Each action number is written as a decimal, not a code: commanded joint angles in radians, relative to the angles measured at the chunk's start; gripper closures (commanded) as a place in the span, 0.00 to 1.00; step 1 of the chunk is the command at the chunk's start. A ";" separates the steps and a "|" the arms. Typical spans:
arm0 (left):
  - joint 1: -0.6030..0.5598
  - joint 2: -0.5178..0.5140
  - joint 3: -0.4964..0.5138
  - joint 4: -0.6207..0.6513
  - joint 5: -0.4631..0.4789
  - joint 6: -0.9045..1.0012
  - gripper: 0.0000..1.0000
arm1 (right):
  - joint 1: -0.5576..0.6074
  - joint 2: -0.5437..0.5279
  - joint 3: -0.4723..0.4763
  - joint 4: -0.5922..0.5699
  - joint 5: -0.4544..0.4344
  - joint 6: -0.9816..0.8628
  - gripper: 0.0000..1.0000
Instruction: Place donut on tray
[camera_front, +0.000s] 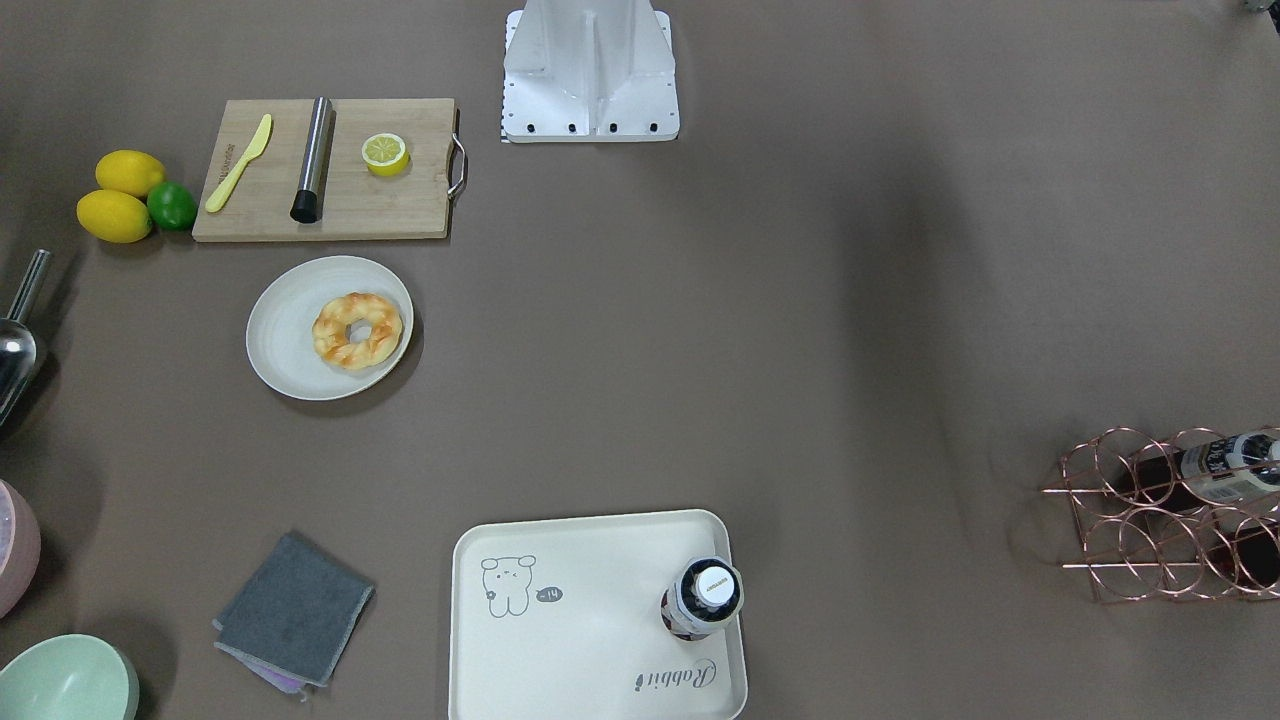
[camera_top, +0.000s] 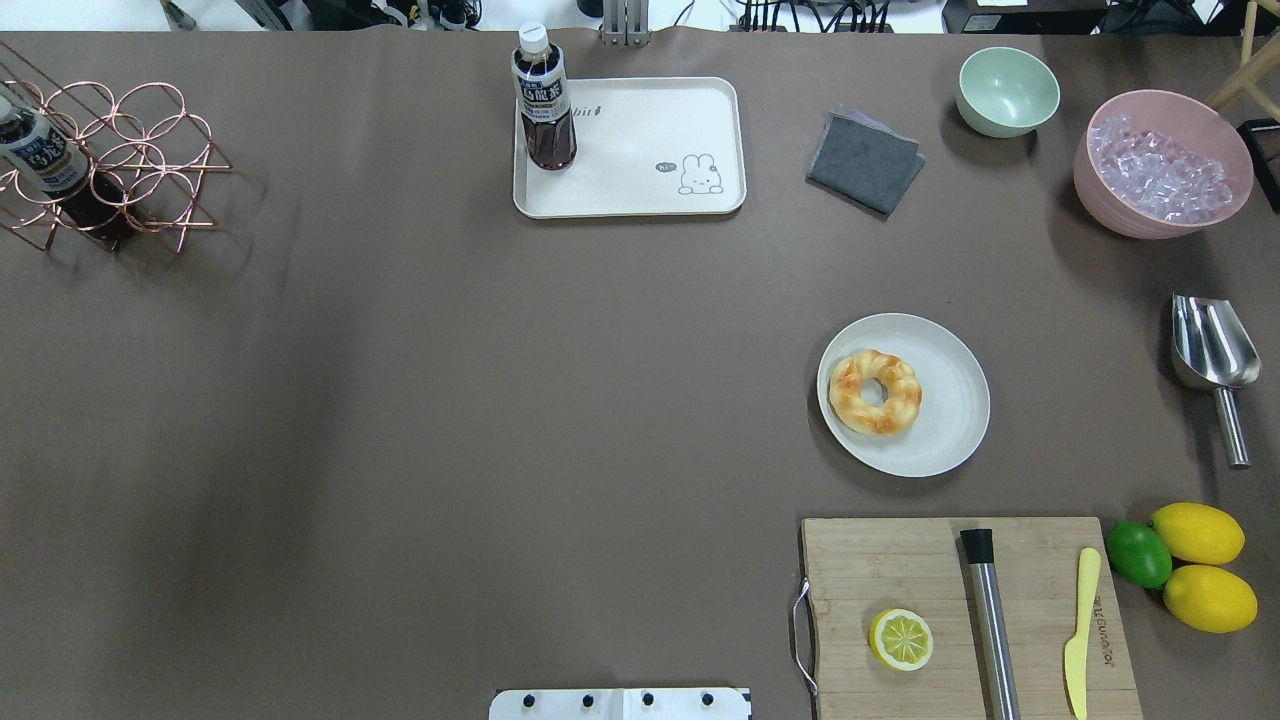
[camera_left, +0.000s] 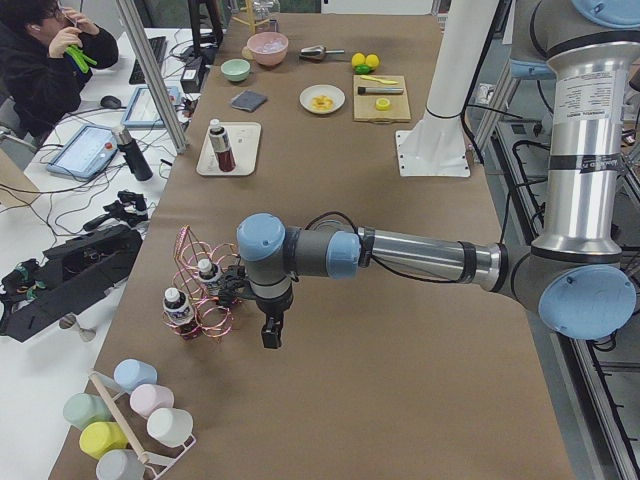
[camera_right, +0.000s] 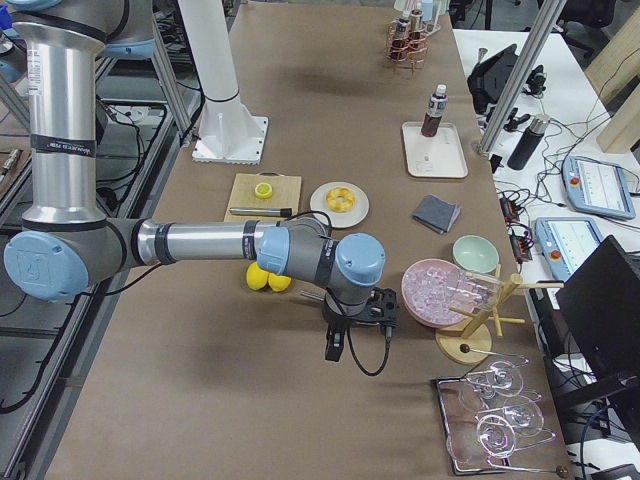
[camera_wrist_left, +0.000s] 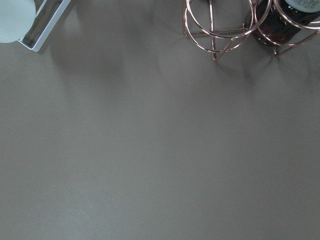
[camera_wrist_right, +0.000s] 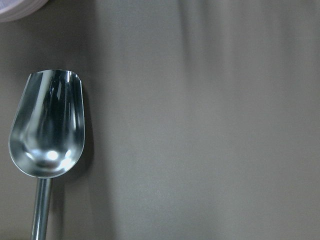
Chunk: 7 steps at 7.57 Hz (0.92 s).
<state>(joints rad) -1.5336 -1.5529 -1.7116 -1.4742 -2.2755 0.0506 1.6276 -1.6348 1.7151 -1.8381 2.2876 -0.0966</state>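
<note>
The donut (camera_front: 357, 330) is a twisted golden ring lying on a round off-white plate (camera_front: 285, 345); it also shows in the overhead view (camera_top: 875, 392). The cream tray (camera_front: 590, 630) with the bear drawing lies across the table (camera_top: 640, 150), with a dark drink bottle (camera_front: 702, 598) standing in one corner. My left gripper (camera_left: 271, 335) hangs over the table next to the copper rack, far from both. My right gripper (camera_right: 333, 348) hangs near the pink bowl. They show only in the side views, so I cannot tell whether they are open or shut.
A wooden cutting board (camera_top: 900, 570) holds a lemon half (camera_top: 901, 639), a steel muddler and a yellow knife. Two lemons and a lime (camera_top: 1139, 553), a steel scoop (camera_wrist_right: 47, 130), a pink ice bowl (camera_top: 1160, 165), a green bowl (camera_top: 1007, 92), a grey cloth (camera_top: 864, 162) and a copper bottle rack (camera_top: 110, 165) surround them.
</note>
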 joint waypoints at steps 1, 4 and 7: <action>0.004 0.000 0.000 0.002 -0.001 0.002 0.02 | 0.000 -0.005 0.000 0.000 0.000 0.000 0.00; 0.004 0.002 0.007 0.002 0.001 0.000 0.02 | 0.002 -0.007 0.003 0.000 0.001 0.000 0.00; 0.004 0.002 0.013 0.002 0.001 0.000 0.02 | 0.005 -0.007 0.003 0.000 0.039 -0.003 0.00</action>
<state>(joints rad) -1.5294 -1.5515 -1.6990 -1.4726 -2.2750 0.0507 1.6310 -1.6420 1.7178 -1.8377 2.3144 -0.0992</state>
